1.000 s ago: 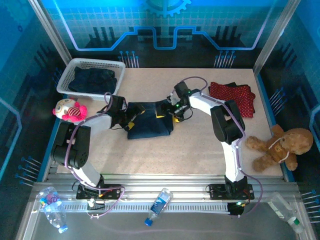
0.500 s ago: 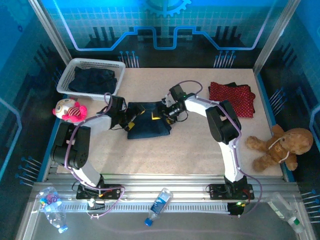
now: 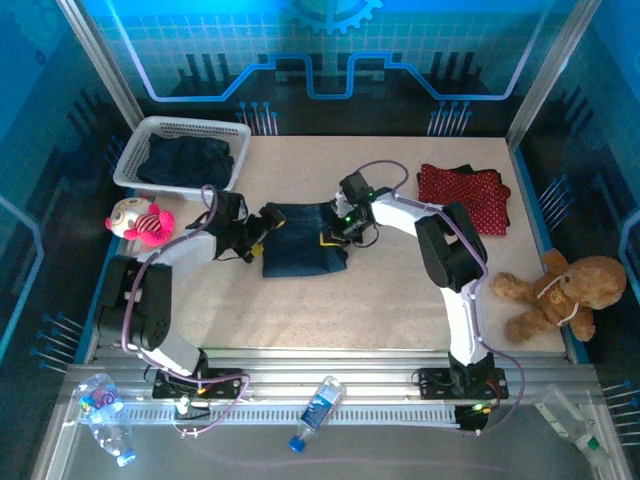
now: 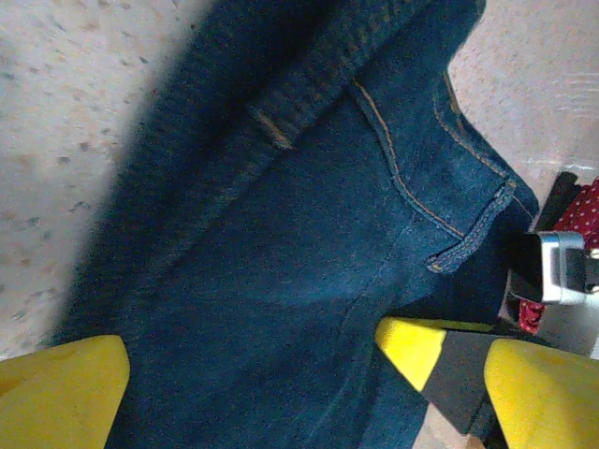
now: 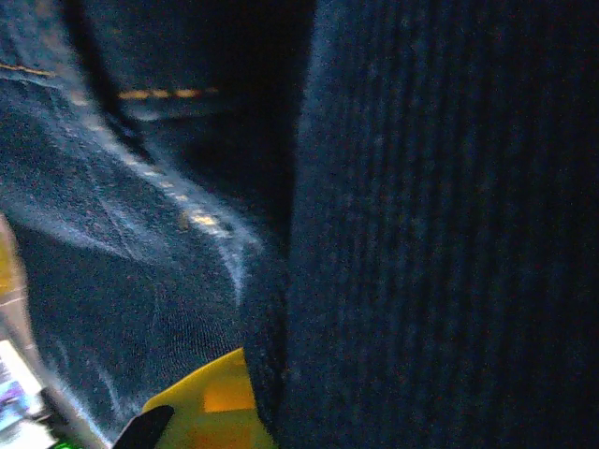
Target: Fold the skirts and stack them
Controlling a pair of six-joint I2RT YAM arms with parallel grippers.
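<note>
Mid-table, right gripper (image 3: pixel 336 231) apparently pinching denim skirt (image 3: pixel 302 252); left gripper (image 3: pixel 259 232) spread.

Your overhead view is evenly lit, blue glow along the back wall (image 3: pixel 330 40), soft shadows on the table (image 3: pixel 400 290). Your right wrist view is dim and blurred against the denim skirt (image 5: pixel 421 234).
</note>
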